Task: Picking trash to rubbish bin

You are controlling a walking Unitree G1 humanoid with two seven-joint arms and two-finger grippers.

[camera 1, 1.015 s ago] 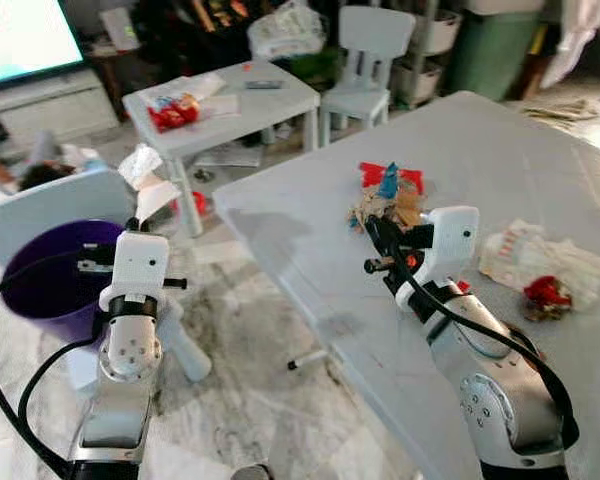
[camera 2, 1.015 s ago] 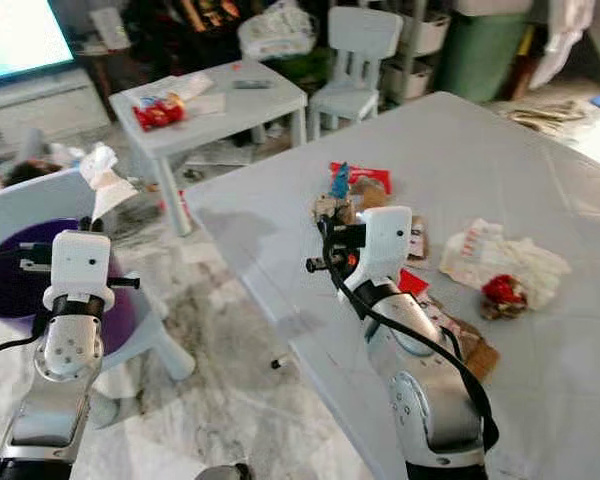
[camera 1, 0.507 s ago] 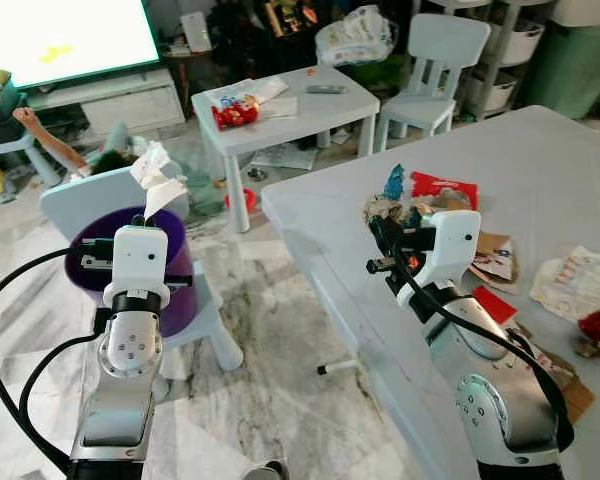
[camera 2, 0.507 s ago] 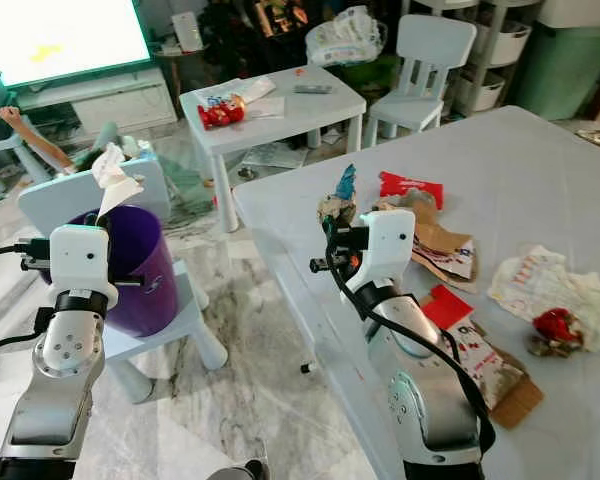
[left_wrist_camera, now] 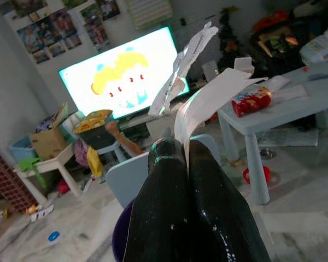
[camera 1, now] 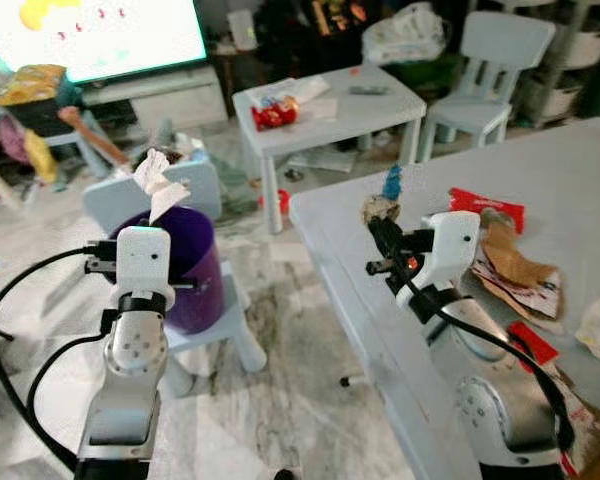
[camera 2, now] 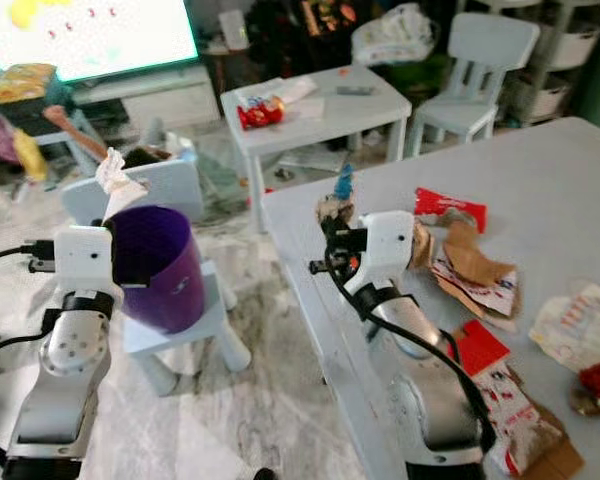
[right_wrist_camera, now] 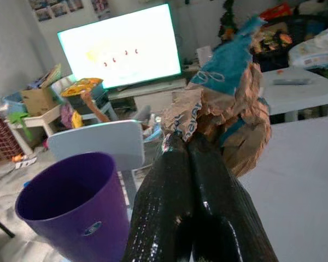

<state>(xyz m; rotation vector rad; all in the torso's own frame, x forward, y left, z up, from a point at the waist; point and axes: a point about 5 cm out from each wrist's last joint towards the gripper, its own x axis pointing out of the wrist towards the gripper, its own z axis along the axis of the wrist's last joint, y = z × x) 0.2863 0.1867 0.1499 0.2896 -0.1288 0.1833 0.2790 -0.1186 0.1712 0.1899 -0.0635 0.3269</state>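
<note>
A large grey table is standing at the right, with wrappers lying scattered on it. A small white table and a lit television are showing behind. The purple bin is sitting on a low chair. The left gripper is pinching white paper with fingers closed, above what appears to be the bin's rim. The right gripper is clamping a brown-and-blue wad at the table's edge, near the bin.
</note>
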